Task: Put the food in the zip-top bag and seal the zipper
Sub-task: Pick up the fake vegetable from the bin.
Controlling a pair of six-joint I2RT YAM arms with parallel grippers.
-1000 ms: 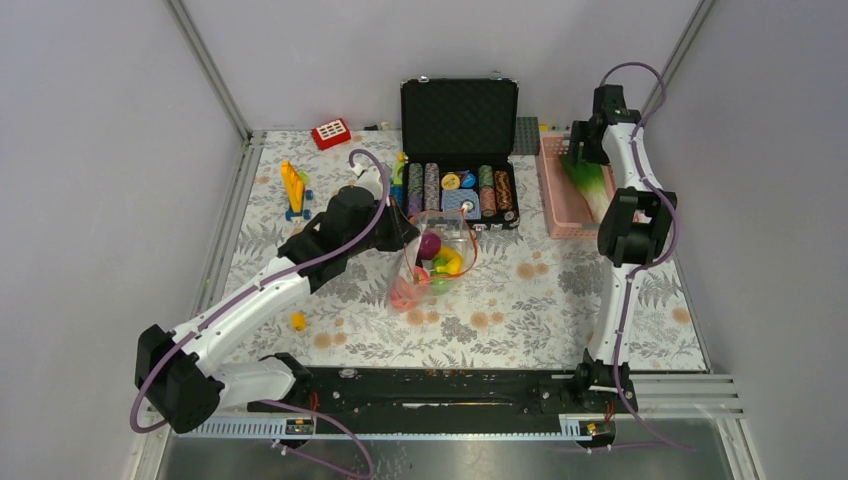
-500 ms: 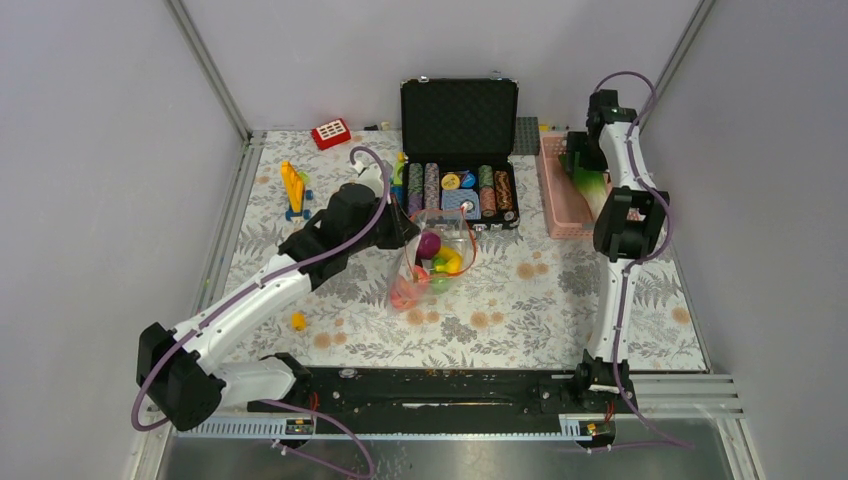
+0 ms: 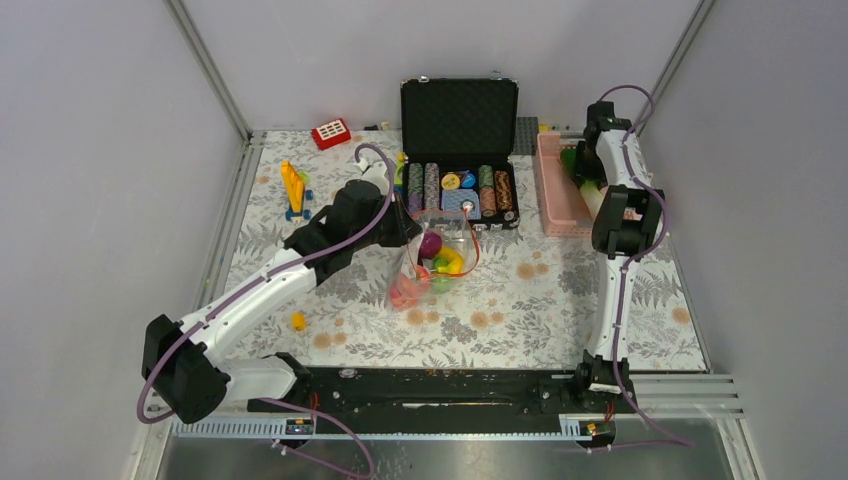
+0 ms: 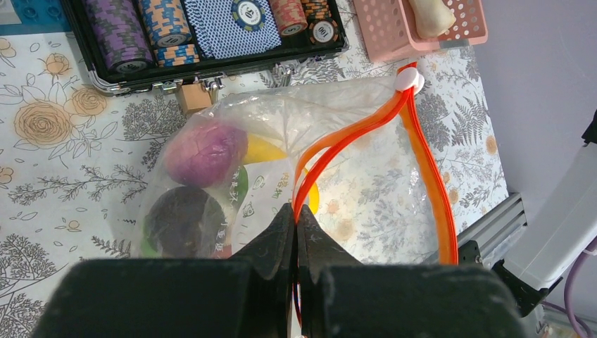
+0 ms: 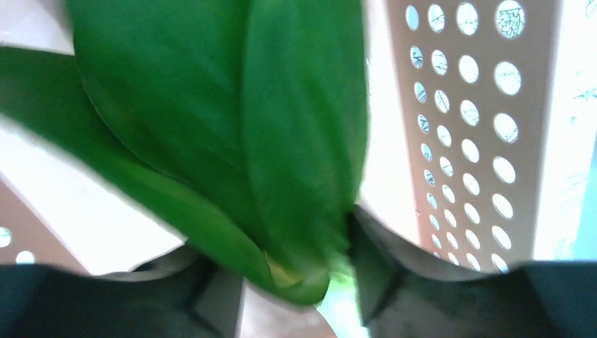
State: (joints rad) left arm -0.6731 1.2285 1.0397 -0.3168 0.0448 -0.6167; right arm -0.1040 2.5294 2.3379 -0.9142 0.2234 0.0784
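Orange zipper [image 4: 355, 134] clamped by left pincer [image 4: 296, 220], holding zip-top bag [image 4: 384, 190] open; right pincer [image 5: 285, 278] straddles cabbage [image 5: 211, 113], grip unclear.

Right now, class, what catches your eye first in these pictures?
In the middle, a clear zip-top bag holds bright toy food, its orange-red zipper pinched in the left jaws. Behind it stands an open black case of poker chips. Far right, the right jaws straddle a green leafy cabbage in a pink basket.
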